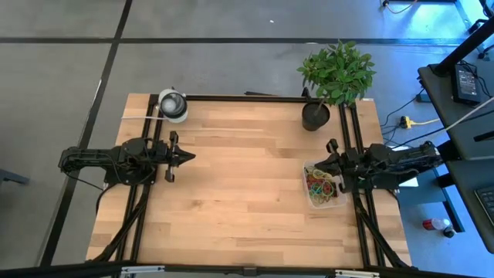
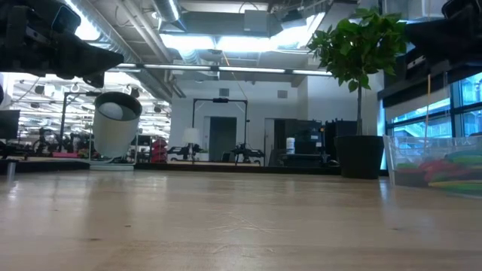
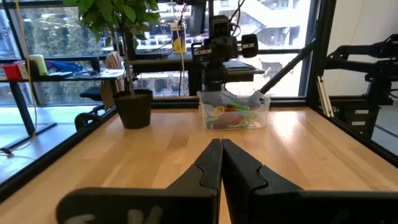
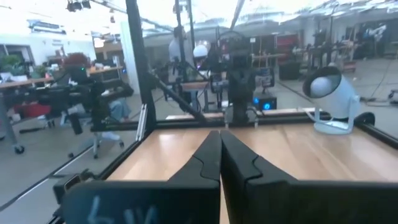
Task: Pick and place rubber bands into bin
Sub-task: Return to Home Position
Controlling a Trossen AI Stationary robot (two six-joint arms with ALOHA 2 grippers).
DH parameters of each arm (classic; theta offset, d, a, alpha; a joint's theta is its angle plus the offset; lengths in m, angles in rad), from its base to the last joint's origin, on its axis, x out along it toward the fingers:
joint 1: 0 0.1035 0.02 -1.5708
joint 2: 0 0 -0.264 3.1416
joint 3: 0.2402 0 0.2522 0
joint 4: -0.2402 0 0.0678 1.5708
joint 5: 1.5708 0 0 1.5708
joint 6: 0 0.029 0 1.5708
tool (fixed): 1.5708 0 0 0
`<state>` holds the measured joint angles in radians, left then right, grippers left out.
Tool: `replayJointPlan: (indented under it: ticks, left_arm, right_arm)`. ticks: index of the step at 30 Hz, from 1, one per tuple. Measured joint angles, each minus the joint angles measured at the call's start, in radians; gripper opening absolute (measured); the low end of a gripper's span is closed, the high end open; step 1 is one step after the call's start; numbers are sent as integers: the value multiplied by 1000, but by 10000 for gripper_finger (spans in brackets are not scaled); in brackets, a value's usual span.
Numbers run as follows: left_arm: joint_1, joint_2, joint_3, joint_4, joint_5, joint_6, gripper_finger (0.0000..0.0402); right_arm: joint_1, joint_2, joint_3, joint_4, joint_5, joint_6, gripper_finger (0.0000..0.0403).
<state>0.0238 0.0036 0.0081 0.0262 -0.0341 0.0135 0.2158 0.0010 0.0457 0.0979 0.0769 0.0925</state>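
A pale wooden table (image 1: 247,212), framed by black rails, is set in a wide open workshop with a grey floor. The left gripper (image 3: 221,143) is held above the table's left side; its fingers are pressed together with nothing between them, and it is pointed across the boards toward the right side. The right gripper (image 4: 219,134) is held at the table's right side, turned toward the left one, its fingers likewise closed on nothing. Just beside it, at the right edge, the bin (image 1: 337,202) is placed on the wood. The rubber bands (image 1: 320,185) are heaped inside the bin, in red, green, yellow and orange. A black plant pot (image 1: 316,116) with a leafy plant is stood behind the bin, at the back right corner. A round white-and-grey object (image 1: 173,105) is seen at the back left corner.
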Motion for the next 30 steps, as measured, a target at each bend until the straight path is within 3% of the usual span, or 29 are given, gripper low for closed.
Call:
replayJointPlan:
  ticks: [11,22,30]
  left_arm:
    - [0,0,0,0,0,0,4]
    - [0,0,0,0,0,0,4]
    - [0,1,0,0,0,0,4]
  right_arm:
    - [-140,-1,-39,145,-108,-68,0]
    - [-187,0,-39,-62,-185,19,0]
    - [-187,3,-39,-60,-184,52,0]
